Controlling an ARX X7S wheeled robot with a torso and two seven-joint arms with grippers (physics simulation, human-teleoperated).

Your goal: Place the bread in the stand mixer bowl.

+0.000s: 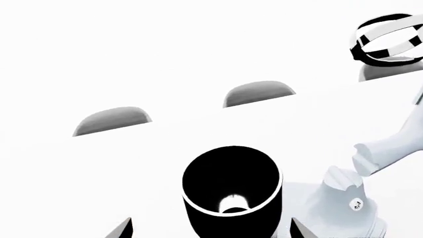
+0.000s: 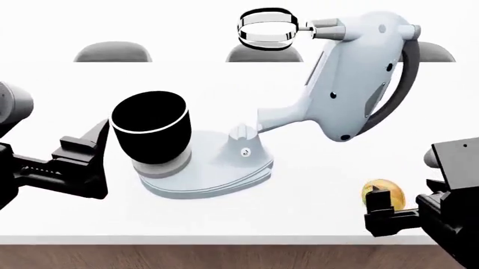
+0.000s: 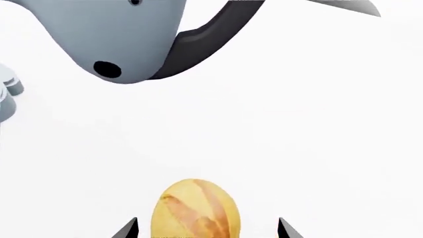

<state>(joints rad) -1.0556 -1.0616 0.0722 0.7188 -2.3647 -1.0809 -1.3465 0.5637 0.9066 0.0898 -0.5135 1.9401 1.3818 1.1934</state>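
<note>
The bread (image 2: 383,193), a small golden roll, lies on the white table near the front right. In the right wrist view the bread (image 3: 197,208) sits between the fingertips of my right gripper (image 3: 206,229), which is open, with a gap on each side. The black stand mixer bowl (image 2: 150,131) stands on the mixer's base at the left. My left gripper (image 2: 97,147) is just left of it and open. In the left wrist view the bowl (image 1: 231,191) fills the space ahead of the left gripper (image 1: 210,229), and its inside looks dark.
The pale grey-blue mixer body (image 2: 351,73) is tilted back over its base (image 2: 217,171), with a chrome ring attachment (image 2: 266,27) at its head. Chair backs (image 2: 112,53) line the table's far edge. The table's front edge (image 2: 224,240) runs close below the bread.
</note>
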